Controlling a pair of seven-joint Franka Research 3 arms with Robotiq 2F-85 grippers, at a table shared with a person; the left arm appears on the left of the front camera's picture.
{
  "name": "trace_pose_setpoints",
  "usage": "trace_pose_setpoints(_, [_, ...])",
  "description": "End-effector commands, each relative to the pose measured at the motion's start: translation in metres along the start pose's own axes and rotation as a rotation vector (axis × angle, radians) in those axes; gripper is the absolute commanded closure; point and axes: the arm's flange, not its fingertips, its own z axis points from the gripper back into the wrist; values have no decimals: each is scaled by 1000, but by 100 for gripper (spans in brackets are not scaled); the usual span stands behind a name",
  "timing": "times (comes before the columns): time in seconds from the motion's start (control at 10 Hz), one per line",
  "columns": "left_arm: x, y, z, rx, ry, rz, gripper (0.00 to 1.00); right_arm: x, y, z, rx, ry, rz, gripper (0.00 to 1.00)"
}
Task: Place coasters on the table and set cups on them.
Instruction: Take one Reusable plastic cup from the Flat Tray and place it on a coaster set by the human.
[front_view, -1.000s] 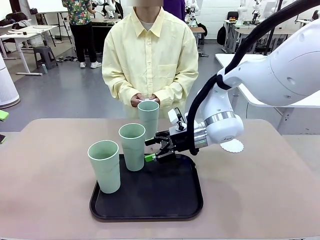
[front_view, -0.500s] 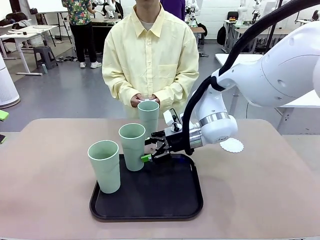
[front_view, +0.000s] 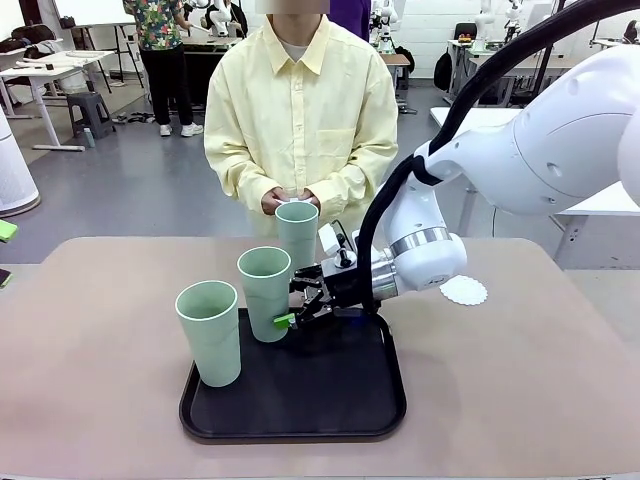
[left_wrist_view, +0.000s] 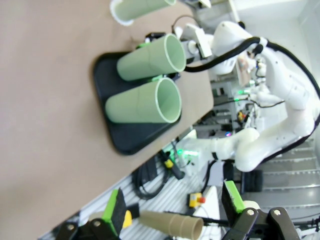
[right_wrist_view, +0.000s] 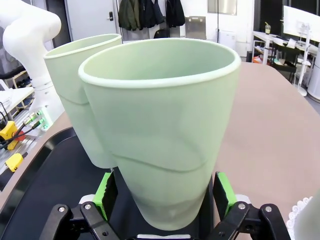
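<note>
table (front_view: 520, 380): beige top, carrying everything below.
tray (front_view: 330, 390): black, at mid-table, nearer the robot's side.
near cup (front_view: 210, 335): upright on the tray's left side, about midway along it.
middle cup (front_view: 264, 295): upright on the tray's far left part, just beside the near cup.
far cup (front_view: 297, 235): upright beyond the tray's far edge, in front of the person (front_view: 300, 110).
coaster (front_view: 463, 290): 1 lies flat on the table, right of the right arm, well apart from all 3 cups.
right gripper (front_view: 292, 303): reaches in from the right over the tray; jaws wide, 1 green pad (right_wrist_view: 106, 192) on each side of the middle cup's lower part, just beside it; contact cannot be told.
left gripper (left_wrist_view: 172, 205): jaws wide, nothing between them.
</note>
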Motion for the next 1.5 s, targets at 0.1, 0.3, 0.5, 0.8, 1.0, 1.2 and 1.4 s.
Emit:
trace_pose_setpoints(0.1, [0, 1, 0, -20, -8, -20, 0, -1, -5, -14, 8, -15, 3, 0])
trace_pose_setpoints(0.3, [0, 1, 0, -20, -8, -20, 0, -1, -8, -18, -5, -13, 12, 0])
trace_pose_setpoints(0.5, [0, 1, 0, -20, -8, -20, 0, -5, -15, -23, -24, -2, 11, 0])
trace_pose_setpoints(0.8, [0, 1, 0, -20, -8, -20, 0, -8, -24, -32, -17, -3, -3, 0])
trace_pose_setpoints(1.0, [0, 1, 0, -20, -8, -20, 0, -6, -25, -38, -6, -3, 0, 0])
trace_pose_setpoints(1.2, [0, 1, 0, -20, -8, -20, 0, -5, -24, -41, 3, -4, 1, 0])
trace_pose_setpoints(1.4, [0, 1, 0, -20, -8, -20, 0, -4, -23, -44, 4, -8, 13, 0])
